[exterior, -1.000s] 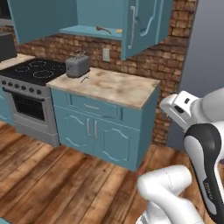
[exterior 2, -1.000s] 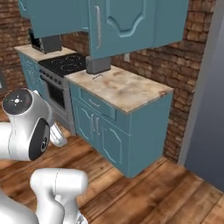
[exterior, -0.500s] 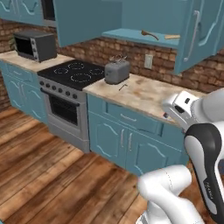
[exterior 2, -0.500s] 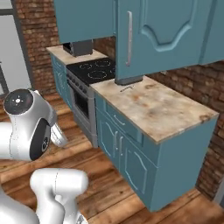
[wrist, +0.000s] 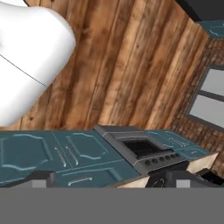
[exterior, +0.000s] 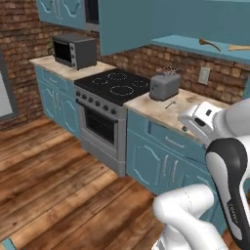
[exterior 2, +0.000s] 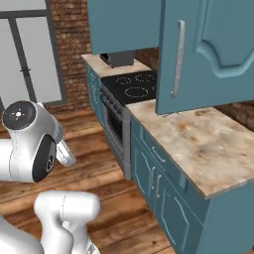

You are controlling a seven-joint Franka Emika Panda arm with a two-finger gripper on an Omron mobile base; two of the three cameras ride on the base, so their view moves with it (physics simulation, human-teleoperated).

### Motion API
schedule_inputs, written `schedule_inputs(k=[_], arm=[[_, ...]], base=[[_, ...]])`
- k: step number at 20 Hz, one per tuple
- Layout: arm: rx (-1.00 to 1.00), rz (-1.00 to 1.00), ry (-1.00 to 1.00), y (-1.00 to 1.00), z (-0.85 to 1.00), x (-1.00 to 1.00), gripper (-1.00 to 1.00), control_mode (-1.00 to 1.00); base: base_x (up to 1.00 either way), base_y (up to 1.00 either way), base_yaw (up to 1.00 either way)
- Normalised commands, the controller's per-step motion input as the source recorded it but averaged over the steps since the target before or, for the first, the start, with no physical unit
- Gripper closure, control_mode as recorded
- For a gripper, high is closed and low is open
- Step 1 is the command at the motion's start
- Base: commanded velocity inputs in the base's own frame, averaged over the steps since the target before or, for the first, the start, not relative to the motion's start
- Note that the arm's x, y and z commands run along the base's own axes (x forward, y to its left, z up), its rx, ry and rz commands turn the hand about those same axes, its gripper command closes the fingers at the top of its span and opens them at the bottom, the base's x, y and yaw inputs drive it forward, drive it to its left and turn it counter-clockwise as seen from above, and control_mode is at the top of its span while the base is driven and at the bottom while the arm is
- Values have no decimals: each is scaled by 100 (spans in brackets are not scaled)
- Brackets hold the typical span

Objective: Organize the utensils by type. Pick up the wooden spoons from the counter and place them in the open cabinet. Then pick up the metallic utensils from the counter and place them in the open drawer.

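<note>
From the left base view, the marbled counter (exterior: 193,105) sits on teal base cabinets next to a black stove (exterior: 114,85). A silver toaster (exterior: 164,85) stands on the counter close to the stove, and a thin little metallic utensil (exterior: 170,104) lies flat on the stone just in front of the toaster. Up high on the right is the shelf of the open cabinet (exterior: 195,49), and two wooden spoons (exterior: 211,45) already lie on it, one beside the other near the right edge. A dark microwave (exterior: 74,50) sits on the far counter to the left of the stove. The white arm (exterior: 229,161) bends up in the lower right. From the right base view, the tall cabinet door (exterior 2: 206,49) with its pale bar handle hangs open over the counter (exterior 2: 208,144), and the stove top (exterior 2: 134,84) is just past it. A window (exterior 2: 30,54) is on the far wall and the floor is brown wood. In the hand view, the gripper (wrist: 111,177) looks across teal cabinet doors and the oven front, turned sideways. Its two dark fingertips (wrist: 41,177) stand wide apart with nothing between them.
</note>
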Motion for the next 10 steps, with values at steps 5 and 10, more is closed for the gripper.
schedule_inputs(k=[5, 10], arm=[[0, 0, 0, 0, 0, 0, -100, 100], [0, 0, 0, 0, 0, 0, -100, 100]], base=[[99, 0, 13], [87, 0, -4]])
